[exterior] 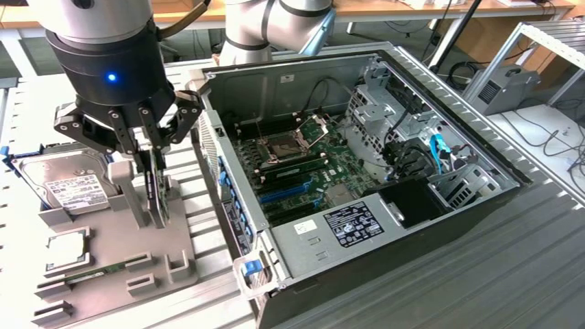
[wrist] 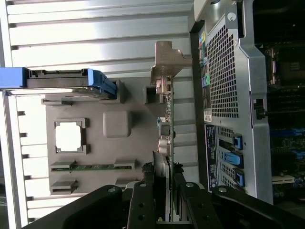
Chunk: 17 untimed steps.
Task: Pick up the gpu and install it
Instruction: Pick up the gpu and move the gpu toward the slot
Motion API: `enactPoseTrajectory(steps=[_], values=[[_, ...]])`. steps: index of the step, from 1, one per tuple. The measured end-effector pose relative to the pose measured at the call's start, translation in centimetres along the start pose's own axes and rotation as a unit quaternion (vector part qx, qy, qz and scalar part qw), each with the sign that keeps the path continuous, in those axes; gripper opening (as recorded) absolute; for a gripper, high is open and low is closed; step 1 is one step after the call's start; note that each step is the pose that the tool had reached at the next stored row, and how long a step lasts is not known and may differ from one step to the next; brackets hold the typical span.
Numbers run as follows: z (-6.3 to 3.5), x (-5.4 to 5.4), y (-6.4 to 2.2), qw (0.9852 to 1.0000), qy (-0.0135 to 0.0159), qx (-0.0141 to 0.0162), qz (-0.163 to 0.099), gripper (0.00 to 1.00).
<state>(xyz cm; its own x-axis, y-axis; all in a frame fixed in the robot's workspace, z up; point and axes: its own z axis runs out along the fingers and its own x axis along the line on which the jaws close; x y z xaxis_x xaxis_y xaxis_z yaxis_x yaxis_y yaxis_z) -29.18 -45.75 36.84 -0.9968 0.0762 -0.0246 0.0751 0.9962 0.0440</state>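
I am holding the gripper [exterior: 151, 168] jaws clamped on the upright gpu [exterior: 160, 199]; any skew is risking jamming in the tray [exterior: 109, 257]

My claw [wrist: 164, 183] gripped the gpu [wrist: 167, 138] edge-on between its fingers, the silver bracket [wrist: 167, 64] at the card's far end. The computer case [wrist: 228, 95] flanked one side, the grey tray [wrist: 116, 124] the other.

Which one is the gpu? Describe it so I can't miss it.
Find the grey tray on the exterior view's left of the open case. The gpu is the thin card standing on edge there, clamped between the fingers. Unlike the white-labelled hard drive beside it, it shows a green board and silver bracket.
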Motion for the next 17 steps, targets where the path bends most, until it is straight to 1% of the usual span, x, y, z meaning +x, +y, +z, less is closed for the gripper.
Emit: enactPoseTrajectory(steps=[6, 7, 8, 9, 10, 12, 13, 15, 16, 17], values=[[-0.16, 0.0, 0.01, 1.0000, 0.0000, 0.0001, 0.000, 0.26], [-0.34, 0.0, 0.02, 1.0000, 0.0000, 0.0000, 0.000, 0.26], [-0.65, 0.0, 0.03, 1.0000, 0.0000, 0.0000, 0.000, 0.26], [-1.24, 0.0, 0.05, 1.0000, 0.0000, 0.0000, 0.000, 0.26], [-1.54, 0.0, 0.07, 1.0000, 0.0000, 0.0000, 0.000, 0.26], [-1.86, 0.0, 0.08, 1.0000, 0.0000, 0.0000, 0.000, 0.26], [-2.32, -0.1, 0.10, 1.0000, 0.0000, 0.0000, 0.000, 0.26], [-2.69, -0.1, 0.12, 1.0000, 0.0000, 0.0000, 0.000, 0.26], [-3.27, -0.1, 0.14, 1.0000, 0.0001, 0.0000, 0.000, 0.26], [-3.64, -0.1, 0.16, 1.0000, 0.0000, 0.0000, 0.000, 0.26]])
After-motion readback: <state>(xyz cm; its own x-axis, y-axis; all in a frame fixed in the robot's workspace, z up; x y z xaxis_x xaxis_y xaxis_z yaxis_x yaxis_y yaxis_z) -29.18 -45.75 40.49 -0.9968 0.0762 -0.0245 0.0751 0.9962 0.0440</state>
